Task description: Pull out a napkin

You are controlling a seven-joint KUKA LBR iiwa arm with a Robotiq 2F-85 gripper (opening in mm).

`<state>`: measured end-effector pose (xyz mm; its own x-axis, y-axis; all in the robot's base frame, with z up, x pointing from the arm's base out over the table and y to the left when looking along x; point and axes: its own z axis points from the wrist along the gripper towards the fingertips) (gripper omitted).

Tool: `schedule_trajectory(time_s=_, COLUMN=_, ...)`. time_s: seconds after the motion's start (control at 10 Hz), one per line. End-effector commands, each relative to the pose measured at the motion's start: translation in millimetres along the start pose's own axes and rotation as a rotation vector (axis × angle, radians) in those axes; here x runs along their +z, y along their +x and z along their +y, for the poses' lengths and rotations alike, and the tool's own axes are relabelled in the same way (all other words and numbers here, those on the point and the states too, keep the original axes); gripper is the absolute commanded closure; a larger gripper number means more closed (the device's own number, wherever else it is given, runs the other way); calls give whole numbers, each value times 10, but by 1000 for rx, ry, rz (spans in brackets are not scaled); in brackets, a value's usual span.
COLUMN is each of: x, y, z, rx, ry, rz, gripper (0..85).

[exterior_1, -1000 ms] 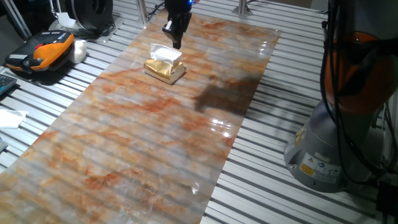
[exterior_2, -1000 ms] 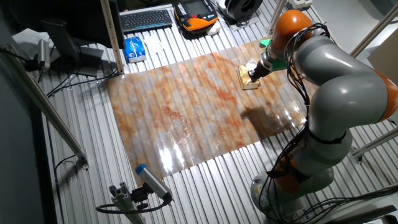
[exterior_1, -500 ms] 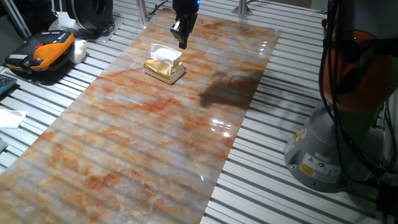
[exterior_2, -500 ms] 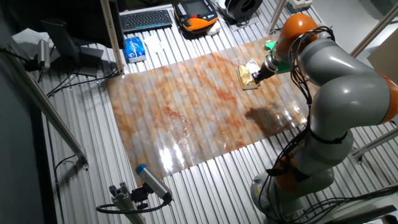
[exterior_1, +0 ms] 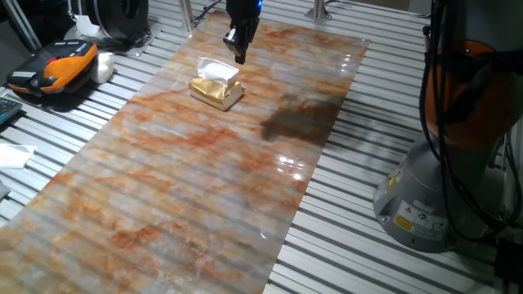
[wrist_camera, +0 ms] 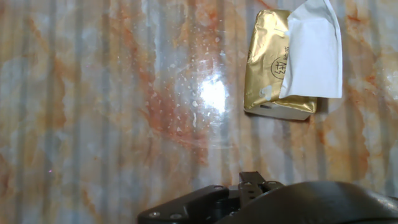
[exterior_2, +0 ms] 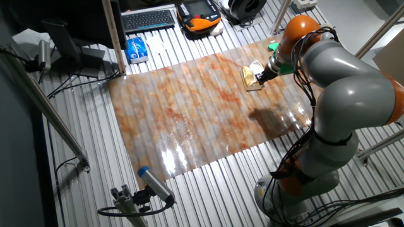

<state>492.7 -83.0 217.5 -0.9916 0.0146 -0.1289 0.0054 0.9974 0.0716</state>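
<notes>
The small shiny gold napkin box (exterior_1: 216, 91) lies on the marbled orange mat (exterior_1: 204, 180), near its far end. A white napkin (exterior_1: 217, 70) sticks out of the top of the box. In the hand view the box (wrist_camera: 266, 68) is at the upper right with the napkin (wrist_camera: 314, 50) spread over its right half. My gripper (exterior_1: 239, 57) hangs to the right of the box, well above the napkin and apart from it. Its fingers look closed together with nothing between them. In the other fixed view the gripper (exterior_2: 261, 75) is beside the box (exterior_2: 250, 79). The hand view shows the fingertips.
An orange and black handset (exterior_1: 57, 65) lies on the slatted table at the left. A white paper piece (exterior_1: 12, 153) sits at the left edge. The arm's grey base (exterior_1: 425, 196) stands at the right. A keyboard (exterior_2: 148, 19) and a blue packet (exterior_2: 134, 49) lie beyond the mat.
My gripper has come down slightly and moved a little to the right, away from the napkin. Over the last half second it has stayed still. The napkin and box have not moved.
</notes>
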Motion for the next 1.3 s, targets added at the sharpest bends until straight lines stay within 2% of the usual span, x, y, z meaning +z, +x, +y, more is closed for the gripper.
schedule_trajectory(time_s=0.0, x=-3, y=-1, z=1, rx=2, ry=0, rz=0, gripper=850)
schedule_trajectory(time_s=0.3, x=-2, y=-23, z=20, rx=20, ry=-4, rz=0, gripper=850)
schedule_trajectory(time_s=0.6, x=-21, y=-76, z=71, rx=39, ry=43, rz=9, gripper=850)
schedule_trajectory(time_s=0.7, x=-4, y=-88, z=77, rx=43, ry=33, rz=13, gripper=850)
schedule_trajectory(time_s=0.9, x=-1, y=-110, z=87, rx=65, ry=62, rz=-4, gripper=850)
schedule_trajectory(time_s=1.1, x=-1, y=-117, z=96, rx=71, ry=47, rz=14, gripper=850)
schedule_trajectory(time_s=1.2, x=1, y=-115, z=94, rx=84, ry=17, rz=21, gripper=850)
